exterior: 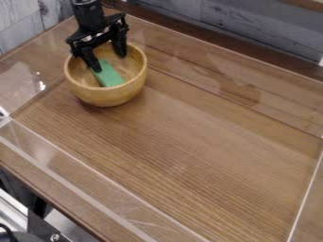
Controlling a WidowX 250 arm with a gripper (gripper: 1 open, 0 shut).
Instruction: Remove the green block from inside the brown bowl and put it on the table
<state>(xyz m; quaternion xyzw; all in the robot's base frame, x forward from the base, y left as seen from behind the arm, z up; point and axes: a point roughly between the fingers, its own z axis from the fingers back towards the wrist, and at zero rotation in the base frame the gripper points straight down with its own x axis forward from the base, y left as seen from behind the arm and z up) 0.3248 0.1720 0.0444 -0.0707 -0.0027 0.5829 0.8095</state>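
Note:
The brown bowl [106, 90] stands on the table [202, 142] at the upper left. Inside it lies the green block [111, 74], tilted against the bowl's floor. My black gripper [104, 53] hangs point-down over the bowl's far rim, open, with one finger on each side of the block's upper end. The fingers reach down into the bowl. I see nothing held between them; the block's far end is partly hidden behind the fingers.
Clear plastic panels [38, 156] edge the tabletop on the left, front and right. A grey plank wall [252, 24] runs behind the table. The wood surface stretches from the bowl to the right and toward the front.

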